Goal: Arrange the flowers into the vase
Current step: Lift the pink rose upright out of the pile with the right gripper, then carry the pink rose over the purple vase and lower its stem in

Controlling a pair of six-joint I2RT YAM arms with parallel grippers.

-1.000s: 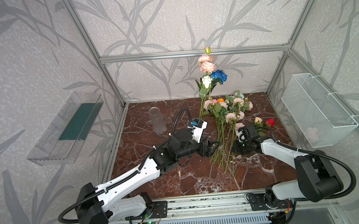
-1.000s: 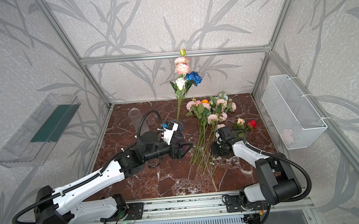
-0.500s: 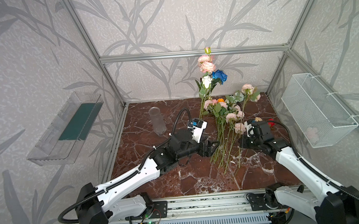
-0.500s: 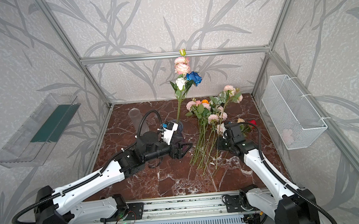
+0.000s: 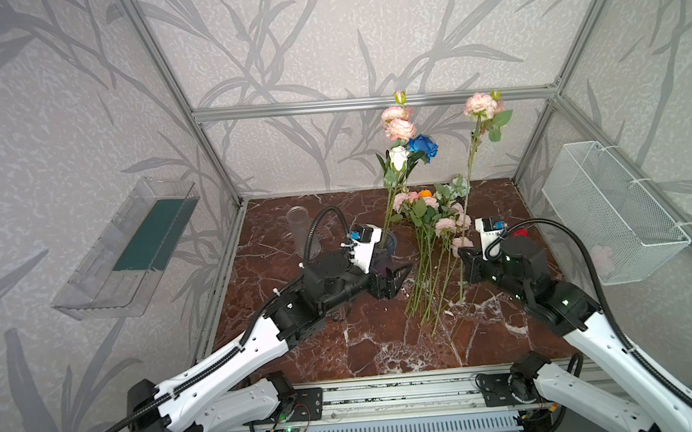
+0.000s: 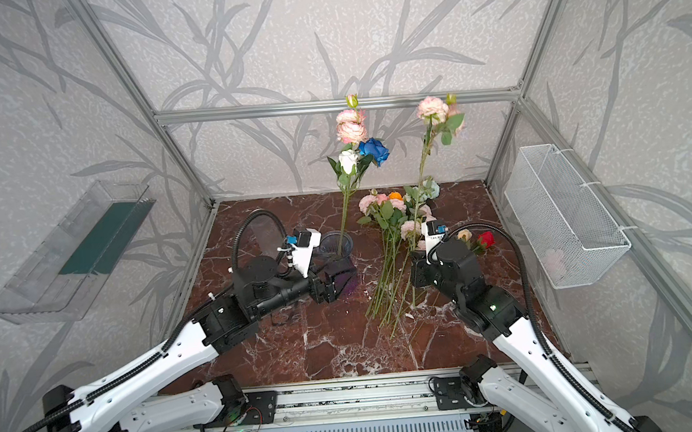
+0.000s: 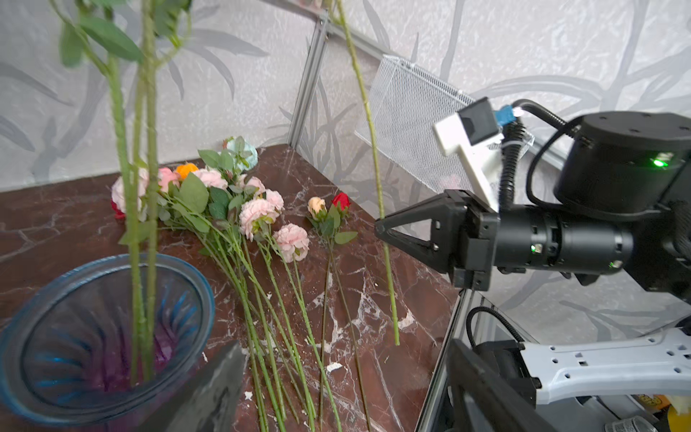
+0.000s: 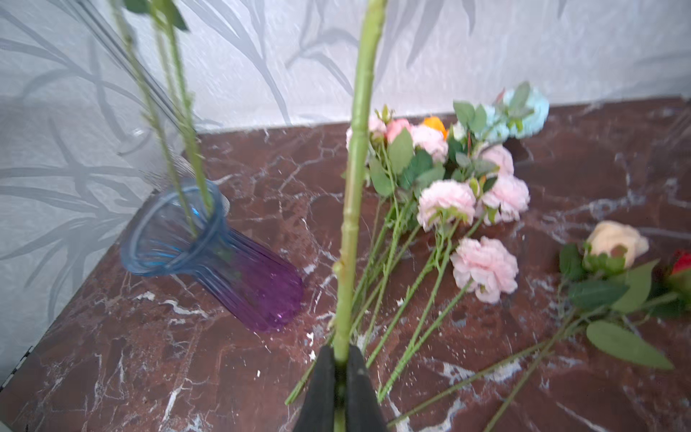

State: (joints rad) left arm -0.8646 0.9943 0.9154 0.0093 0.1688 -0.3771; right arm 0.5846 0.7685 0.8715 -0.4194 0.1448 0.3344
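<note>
In both top views: pinches a pink flower (image 5: 480,105) low on its stem with the right claw (image 5: 463,259), shut tight. Lay flat in the pile of flowers (image 5: 445,226) a second ago; stands straight up now, head high near the back rail (image 5: 328,106). Means one more flower picked and ready to go. Must yet cross to the vase (image 6: 346,279), just left of the pile, with three flowers (image 5: 408,146) standing in it already. Waits close by the vase with the left claw (image 5: 398,274), spread wide, holding nothing, same as a second ago.

From the left wrist: looks across at the right claw, nipped shut on the thin green stem, with the stem's end hanging below it. Shows the vase mouth right beside the open left claw, not between its fingers. Room inside for more.

From the right wrist: shows two black fingers (image 8: 323,385) pressed together on the stem. Shows the vase beyond and the pile lying on the table (image 8: 112,374), many more to lift.
</note>
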